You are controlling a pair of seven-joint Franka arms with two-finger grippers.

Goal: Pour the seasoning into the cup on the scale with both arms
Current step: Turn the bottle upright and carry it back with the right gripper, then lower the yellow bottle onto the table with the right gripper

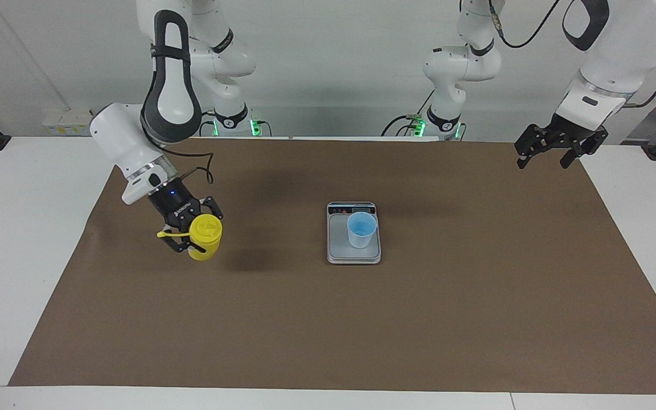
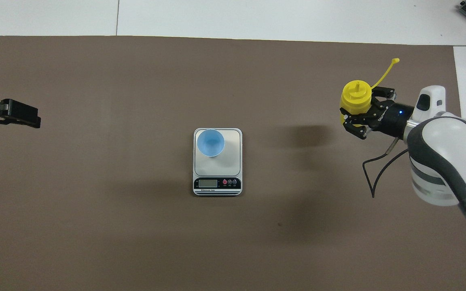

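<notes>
Right hand point(image 1: 191, 233) grasping seasoning point(image 1: 205, 237), base hidden; left hand point(image 1: 556, 149) released; cup point(image 1: 361, 229) on scale point(image 1: 336, 250).

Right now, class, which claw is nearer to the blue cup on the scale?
Right. The right claw grips the yellow bottle toward its own end; the left claw waits raised over the brown mat's edge, farther from the cup.

Facing camera high, looking robotward; overhead steeply down (both share mat point(image 1: 328, 319)).

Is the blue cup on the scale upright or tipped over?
Upright: the cup stands on the scale plate, open mouth up.
</notes>
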